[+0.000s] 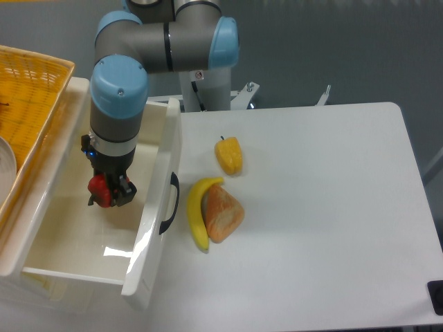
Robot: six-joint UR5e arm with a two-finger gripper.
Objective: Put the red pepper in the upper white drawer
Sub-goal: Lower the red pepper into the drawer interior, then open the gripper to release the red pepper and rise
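Note:
The upper white drawer [149, 235] stands pulled out at the left, its black curved handle [170, 204] facing the table. My gripper [107, 192] hangs inside the drawer, over its floor, shut on the red pepper [100, 191]. The pepper is small, glossy and red, and shows between the dark fingers, partly covered by them. Whether the pepper touches the drawer floor cannot be told.
A yellow pepper [229, 155], a banana [197, 213] and an orange-tan bread wedge [221, 211] lie on the white table just right of the drawer front. A yellow woven basket [28, 104] sits at the upper left above the drawer. The arm's base [208, 79] stands behind.

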